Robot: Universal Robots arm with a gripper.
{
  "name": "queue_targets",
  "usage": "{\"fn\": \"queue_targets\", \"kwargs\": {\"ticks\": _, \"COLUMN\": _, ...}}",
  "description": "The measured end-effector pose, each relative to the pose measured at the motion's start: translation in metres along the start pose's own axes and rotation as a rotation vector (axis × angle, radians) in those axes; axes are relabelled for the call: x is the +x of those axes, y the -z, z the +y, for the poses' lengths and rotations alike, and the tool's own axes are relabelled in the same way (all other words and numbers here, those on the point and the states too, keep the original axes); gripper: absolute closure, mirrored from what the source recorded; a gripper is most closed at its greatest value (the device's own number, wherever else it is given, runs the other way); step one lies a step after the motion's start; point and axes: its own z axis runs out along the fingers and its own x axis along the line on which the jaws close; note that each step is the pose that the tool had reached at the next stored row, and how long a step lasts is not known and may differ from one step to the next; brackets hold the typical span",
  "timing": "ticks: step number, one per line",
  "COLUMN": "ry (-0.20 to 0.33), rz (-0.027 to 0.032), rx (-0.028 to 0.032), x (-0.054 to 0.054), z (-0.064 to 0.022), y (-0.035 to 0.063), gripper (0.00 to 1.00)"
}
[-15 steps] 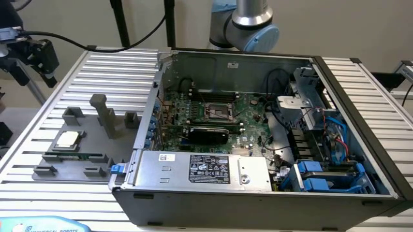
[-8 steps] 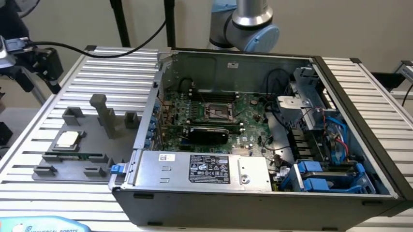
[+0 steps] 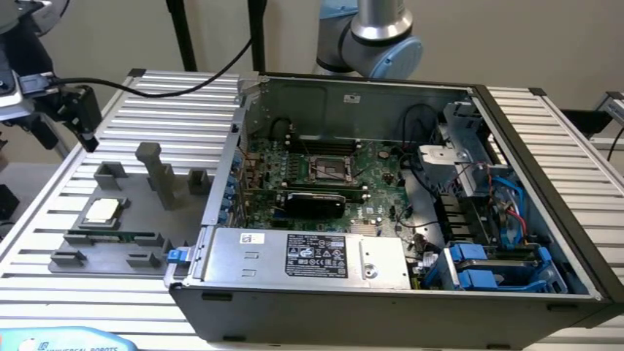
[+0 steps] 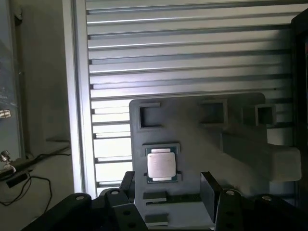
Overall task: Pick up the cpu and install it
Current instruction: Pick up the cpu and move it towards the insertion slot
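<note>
One cpu (image 3: 102,211) lies flat in a shallow seat on the grey fixture (image 3: 107,252), silver lid up. It sits on the ribbed table (image 3: 58,292) at the exterior view's left, beside the open case (image 3: 390,311). The chip is near-square and shows no clear long axis; its sides run parallel to the fixture's edges and it is not tilted.

A thin green memory stick (image 3: 112,236) lies just beside it on the side nearer the camera, with its long axis running across the fixture. Grey blocks stand upright around them.

Seen from the wrist, the hand (image 4: 168,192) hangs above the fixture with its two dark fingers (image 4: 210,187) spread wide, gripping nothing. The cpu (image 4: 161,163) lies below, just ahead of the fingertips and roughly in line with the gap between them, untouched.

Inside the case the board (image 3: 375,183) lies face up, with the square socket (image 3: 329,170) near its middle. The arm (image 3: 375,33) rises behind the case's back wall.
</note>
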Motion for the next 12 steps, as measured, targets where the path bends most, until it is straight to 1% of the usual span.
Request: {"fn": "queue_targets", "kwargs": {"ticks": 12, "ry": 0.0, "rz": 0.0, "rx": 0.0, "x": -0.004, "z": -0.0108, "y": -0.0214, "gripper": 0.35}}
